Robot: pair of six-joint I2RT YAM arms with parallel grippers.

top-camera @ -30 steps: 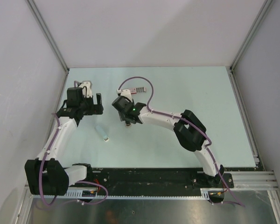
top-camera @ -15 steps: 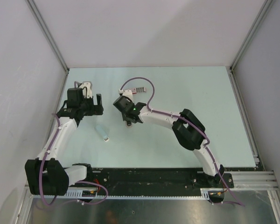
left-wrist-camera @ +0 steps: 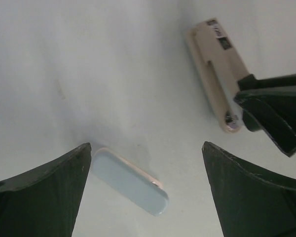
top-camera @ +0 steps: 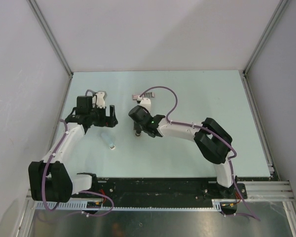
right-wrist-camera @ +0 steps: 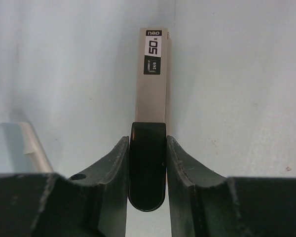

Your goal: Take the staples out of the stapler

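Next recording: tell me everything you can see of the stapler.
The stapler is a small, slim oblong bar. It looks pale beige and plastic in the wrist views, with a black-and-white label reading 50 at its far end and a small metal rivet near the gripped end. It appears to lie flat on the pale table. The right gripper is clamped on one end; nothing else touches it.

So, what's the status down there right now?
Right fingers clamped on stapler. Left fingers open, empty. Pale blue piece lies apart from stapler.
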